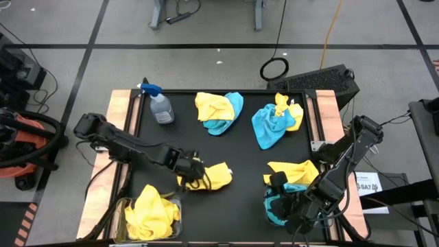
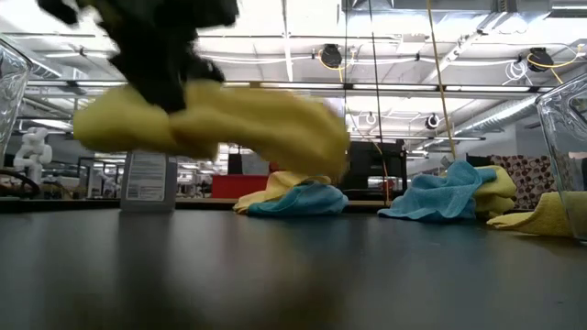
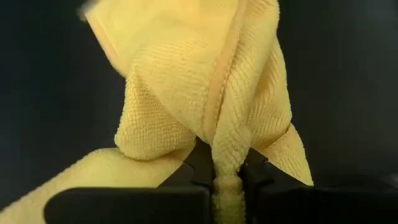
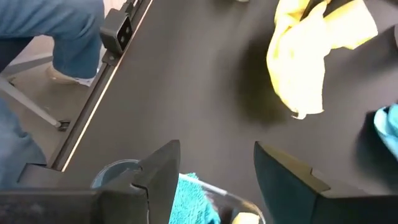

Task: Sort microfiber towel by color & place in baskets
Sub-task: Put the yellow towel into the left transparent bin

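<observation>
My left gripper (image 1: 191, 168) is shut on a yellow microfiber towel (image 1: 212, 177), which hangs off the table in the low view (image 2: 238, 119). The left basket (image 1: 122, 206) at the near left holds yellow towels (image 1: 149, 213). My right gripper (image 4: 214, 174) stands open above the right basket (image 1: 269, 206), which holds a turquoise towel (image 4: 193, 199); nothing is between its fingers. Another yellow towel (image 1: 296, 170) lies by that basket. Two mixed yellow and turquoise heaps (image 1: 219, 112) (image 1: 274, 122) lie on the far half of the table. My left gripper pinches a bunched fold of the yellow towel (image 3: 228, 177) between its two fingers, several layers gathered together. The fingers (image 1: 186, 165) come from above, slanting down from the table's left. The towel hangs below them in loose folds (image 2: 275, 124), lifted clear of the table.
A clear spray bottle (image 1: 160, 108) with a blue trigger stands at the far left of the black table top (image 1: 206, 144). A person's leg in jeans (image 4: 68, 31) shows beyond the table's edge in the right wrist view.
</observation>
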